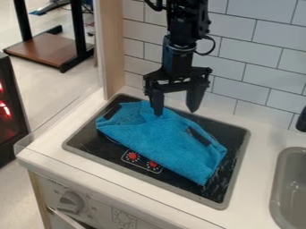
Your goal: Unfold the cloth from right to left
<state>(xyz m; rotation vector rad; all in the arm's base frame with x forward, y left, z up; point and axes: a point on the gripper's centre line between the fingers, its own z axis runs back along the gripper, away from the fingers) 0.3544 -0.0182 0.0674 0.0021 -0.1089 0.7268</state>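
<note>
The black two-finger gripper [176, 112] hangs with its fingers spread well apart and pointing down, which leaves room for a fold of fabric to come between them; nothing is clamped there. Right beneath it, and reaching out toward the camera, the blue cloth [158, 138] lies folded in a long, slanting heap on the black stovetop [179, 182], whose flat surface gives it backing to be spread over. One fingertip overlaps the cloth's far edge in the view, though whether it touches cannot be told; the other is over the stovetop just beyond that edge, so the pair looks set to take the border from both sides. To the view's right of the gripper the cloth ends in a thick layered part, likely the portion to lift and carry leftward. Nearer the camera than the gripper, the red dials [133, 155] show beside the cloth's near edge. The sink [278, 179] is well off to the gripper's right in the view, out of the fold's likely path. A shallow grip could catch only the top layer, or drag the whole heap.
</note>
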